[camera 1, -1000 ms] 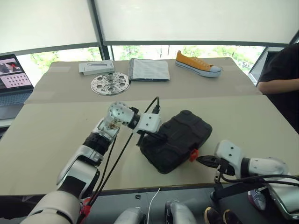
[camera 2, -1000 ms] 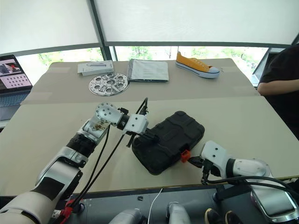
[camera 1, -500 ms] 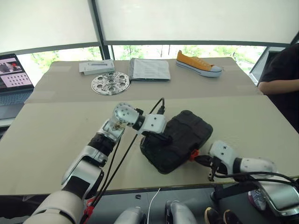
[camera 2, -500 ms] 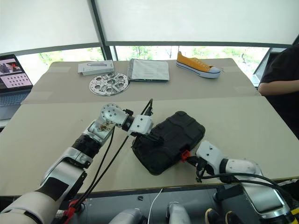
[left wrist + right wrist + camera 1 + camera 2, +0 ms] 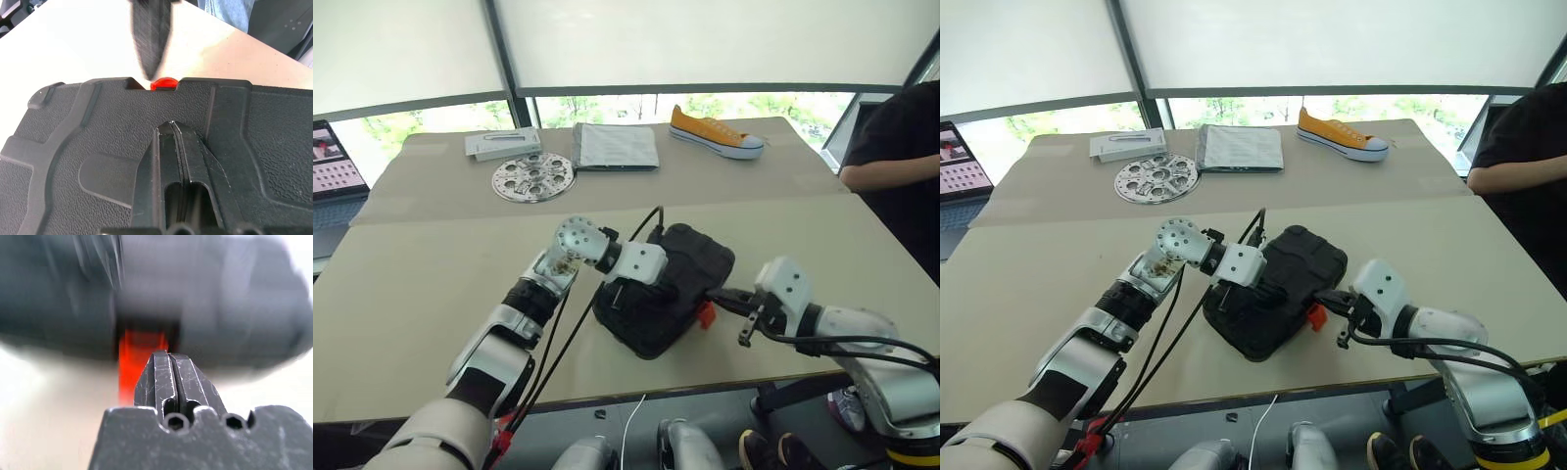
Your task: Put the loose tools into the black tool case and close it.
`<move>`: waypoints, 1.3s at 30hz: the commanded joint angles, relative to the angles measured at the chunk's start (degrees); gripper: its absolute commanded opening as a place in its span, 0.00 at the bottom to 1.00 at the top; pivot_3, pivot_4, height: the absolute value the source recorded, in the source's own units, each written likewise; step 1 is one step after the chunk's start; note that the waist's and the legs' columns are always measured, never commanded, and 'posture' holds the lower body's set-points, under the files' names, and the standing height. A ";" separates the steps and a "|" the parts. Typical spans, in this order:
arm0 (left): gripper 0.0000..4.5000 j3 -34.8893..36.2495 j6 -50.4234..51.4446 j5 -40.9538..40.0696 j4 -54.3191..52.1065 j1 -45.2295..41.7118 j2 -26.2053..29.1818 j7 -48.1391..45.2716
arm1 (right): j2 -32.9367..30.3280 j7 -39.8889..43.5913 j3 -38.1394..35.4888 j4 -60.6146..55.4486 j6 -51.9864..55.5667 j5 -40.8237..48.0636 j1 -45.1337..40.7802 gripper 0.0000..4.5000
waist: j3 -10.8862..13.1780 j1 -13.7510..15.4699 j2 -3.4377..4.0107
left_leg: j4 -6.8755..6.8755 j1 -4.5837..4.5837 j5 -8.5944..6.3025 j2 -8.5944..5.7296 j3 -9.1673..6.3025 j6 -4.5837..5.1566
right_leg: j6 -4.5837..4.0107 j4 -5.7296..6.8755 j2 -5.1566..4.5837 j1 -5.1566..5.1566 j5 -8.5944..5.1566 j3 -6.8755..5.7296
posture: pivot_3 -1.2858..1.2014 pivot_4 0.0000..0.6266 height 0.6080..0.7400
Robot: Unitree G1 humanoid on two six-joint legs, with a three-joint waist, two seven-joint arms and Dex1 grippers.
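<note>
Both arms are white and silver-grey shells with black joints; the left arm [image 5: 524, 313] has a round perforated silver cap at the wrist and black cables looping along it, with a red tie low down; the right arm [image 5: 842, 328] carries black cables too; the fingers [image 5: 176, 377] are scratched black metal above hex-socket screws.

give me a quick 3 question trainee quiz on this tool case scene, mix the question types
1. True or false: the black tool case lies with its lid down.
2. Which gripper rests on top of the case? A) left gripper B) right gripper
3. Fill in: the right gripper's shut fingers point at the case's orange ____.

Key: 1 true. 2 A, shut, tips on the lid. 3 latch.
</note>
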 commanded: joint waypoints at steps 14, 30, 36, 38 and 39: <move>0.01 -2.01 -0.45 3.21 4.27 1.33 2.25 0.57 | -6.74 2.47 -1.54 0.06 -2.69 -1.45 12.23 0.00 | -0.26 0.65 0.11 | -0.19 0.09 0.01 0.03 0.07 -0.01 | 0.05 -0.15 0.01 0.02 -0.02 0.05 | 0.52 0.24 1.00; 0.01 -2.36 -1.23 3.19 4.62 0.20 1.03 0.70 | 4.88 -5.54 7.95 13.07 -13.67 -11.58 1.51 0.00 | -0.46 0.37 -0.17 | -0.18 0.11 0.02 0.00 0.07 -0.02 | 0.03 -0.13 0.03 0.02 -0.01 0.06 | 0.52 0.24 1.00; 0.01 -3.15 -3.38 4.51 5.57 0.28 1.17 1.14 | 5.79 -4.20 3.80 5.88 -11.95 -6.13 2.63 0.00 | -0.46 -0.22 -0.16 | -0.24 0.08 0.02 0.00 0.07 -0.03 | 0.01 -0.12 0.04 -0.08 -0.01 0.07 | 0.52 0.24 1.00; 0.01 -3.33 -4.37 5.06 6.56 0.24 1.08 1.52 | 5.65 -3.88 2.77 3.53 -10.20 -4.29 2.63 0.00 | -0.46 -0.36 -0.16 | -0.25 0.07 0.02 0.00 0.08 -0.03 | 0.01 -0.13 0.04 -0.08 0.00 0.07 | 0.52 0.24 1.00; 0.01 -3.36 -4.65 5.18 6.94 0.22 0.97 1.64 | 5.61 -3.75 2.45 2.72 -9.33 -3.72 2.57 0.00 | -0.46 -0.42 -0.16 | -0.26 0.07 0.02 0.00 0.08 -0.03 | 0.01 -0.13 0.04 -0.09 0.00 0.08 | 0.52 0.24 1.00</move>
